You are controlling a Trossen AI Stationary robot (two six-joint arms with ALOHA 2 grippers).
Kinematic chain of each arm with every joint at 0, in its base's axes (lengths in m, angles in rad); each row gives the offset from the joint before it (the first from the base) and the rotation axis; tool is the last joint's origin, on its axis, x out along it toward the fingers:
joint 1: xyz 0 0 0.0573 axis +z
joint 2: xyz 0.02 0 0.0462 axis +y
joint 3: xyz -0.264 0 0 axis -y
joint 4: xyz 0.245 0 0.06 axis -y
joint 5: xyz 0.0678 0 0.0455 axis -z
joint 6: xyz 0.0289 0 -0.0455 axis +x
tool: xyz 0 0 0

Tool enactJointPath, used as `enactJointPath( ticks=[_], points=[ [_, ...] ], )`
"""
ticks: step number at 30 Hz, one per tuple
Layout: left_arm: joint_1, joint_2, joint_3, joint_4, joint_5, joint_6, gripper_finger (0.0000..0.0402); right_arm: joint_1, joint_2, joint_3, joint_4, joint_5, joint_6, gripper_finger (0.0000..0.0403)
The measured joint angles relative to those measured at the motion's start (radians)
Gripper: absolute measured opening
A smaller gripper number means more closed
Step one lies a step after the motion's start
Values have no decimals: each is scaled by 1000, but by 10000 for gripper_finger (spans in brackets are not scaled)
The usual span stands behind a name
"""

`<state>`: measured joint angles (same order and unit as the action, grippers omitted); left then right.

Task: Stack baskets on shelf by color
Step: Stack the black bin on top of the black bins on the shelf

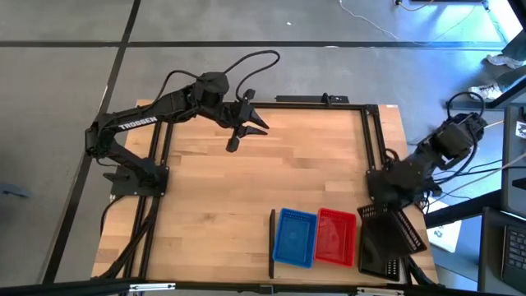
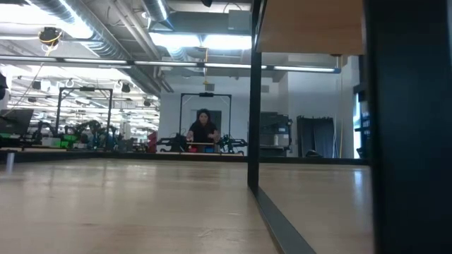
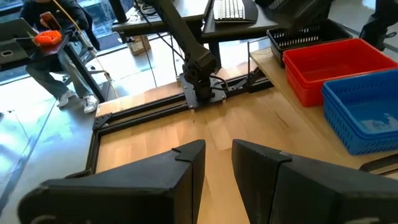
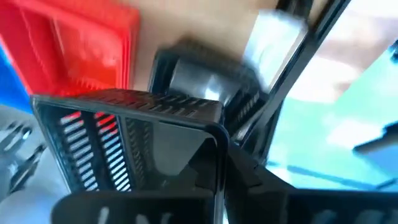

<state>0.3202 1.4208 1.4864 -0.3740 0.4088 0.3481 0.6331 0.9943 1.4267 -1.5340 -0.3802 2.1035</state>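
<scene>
Black latticed plastic basket (image 1: 401, 226): tilted, held at its rim by right gripper (image 1: 393, 207), above second black basket (image 1: 380, 253) at table's near right corner. Right gripper jaws: clamped tight on that rim.
Red latticed basket (image 1: 336, 238) and blue latticed basket (image 1: 295, 237): side by side on pale-wood shelf panel (image 1: 325, 267), touching; thin black bar (image 1: 272, 243) just beside blue one.
Left gripper (image 1: 249, 131): over far table, well apart from baskets, fingers slightly parted, holding nothing.
Butcher-block table (image 1: 214, 205): wide bare centre.
</scene>
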Motion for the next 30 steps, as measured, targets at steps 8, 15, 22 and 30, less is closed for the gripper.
enactJointPath(
  ticks=[8, 15, 22, 30],
  points=[
    [0, 0, 0, 0, 0, 3, 72, 155, 50, 1, 90, -7, 230, 4],
    [0, 0, 0, 0, 0, 4, 72, 213, 131, 1, 40, 29, 271, 4],
    [0, 0, 0, 0, 0, 4, 72, 215, 187, 1, -38, 56, 245, 4],
    [0, 0, 0, 1, 0, 3, 72, 215, 195, 1, -37, 177, 190, 23]
  ],
)
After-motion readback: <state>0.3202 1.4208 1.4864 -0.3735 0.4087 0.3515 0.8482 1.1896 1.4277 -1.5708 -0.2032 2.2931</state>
